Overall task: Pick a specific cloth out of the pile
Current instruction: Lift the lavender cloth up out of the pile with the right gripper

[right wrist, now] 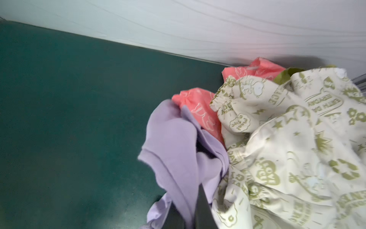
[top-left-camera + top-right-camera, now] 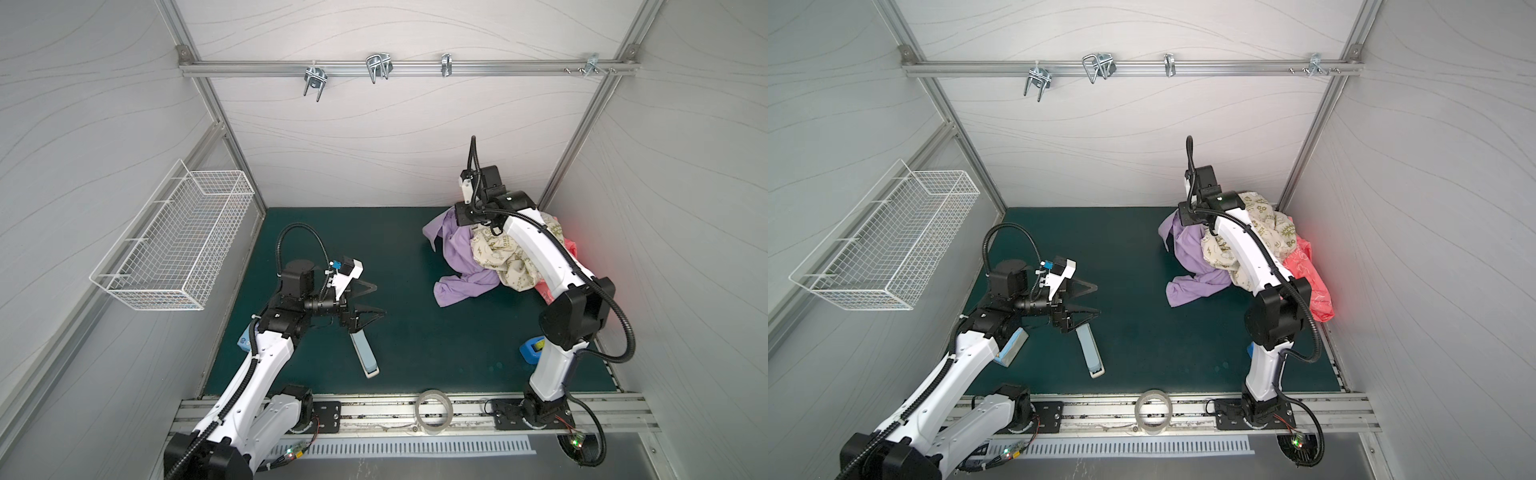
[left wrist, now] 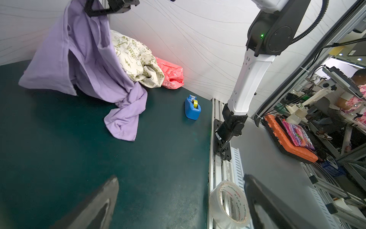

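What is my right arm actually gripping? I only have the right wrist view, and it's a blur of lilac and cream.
Observer: The right gripper has its jaws shut on the cloth, the lilac one, held up so it hangs like a curtain.
Operator: Is it free of the pile?
Observer: No. Its lower end lies bunched on the mat, and the cream cloth rests against it.
Operator: Where's the left arm?
Observer: The left gripper is open above bare mat, well apart from the pile.
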